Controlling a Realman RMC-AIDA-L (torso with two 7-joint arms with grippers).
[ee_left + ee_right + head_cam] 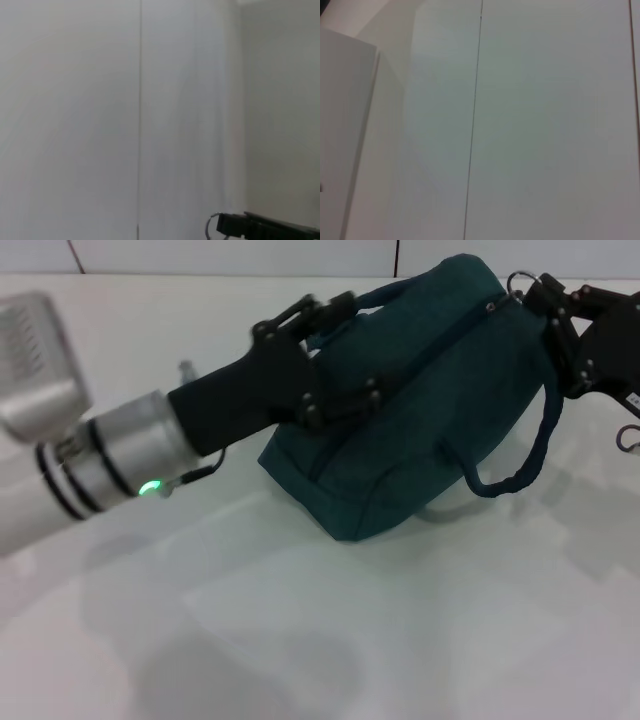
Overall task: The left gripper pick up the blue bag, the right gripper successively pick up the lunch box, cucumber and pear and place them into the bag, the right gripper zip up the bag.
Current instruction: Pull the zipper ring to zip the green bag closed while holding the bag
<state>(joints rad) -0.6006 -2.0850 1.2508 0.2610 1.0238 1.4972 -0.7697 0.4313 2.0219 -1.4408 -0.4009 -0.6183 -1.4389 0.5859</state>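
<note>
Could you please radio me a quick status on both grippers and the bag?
Left gripper open at blue bag's left end. Right gripper at the zipper's ring pull. Bag zipped, resting on white table.

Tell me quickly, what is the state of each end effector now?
Left gripper: open at the blue bag, at its handle.
Right gripper: at the bag's zipper end; shut.

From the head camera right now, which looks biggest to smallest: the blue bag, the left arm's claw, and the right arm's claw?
1. The blue bag, clearly largest.
2. The left gripper; it sits nearer the camera, which may inflate it.
3. The right gripper, partly cut off at the edge.
</note>
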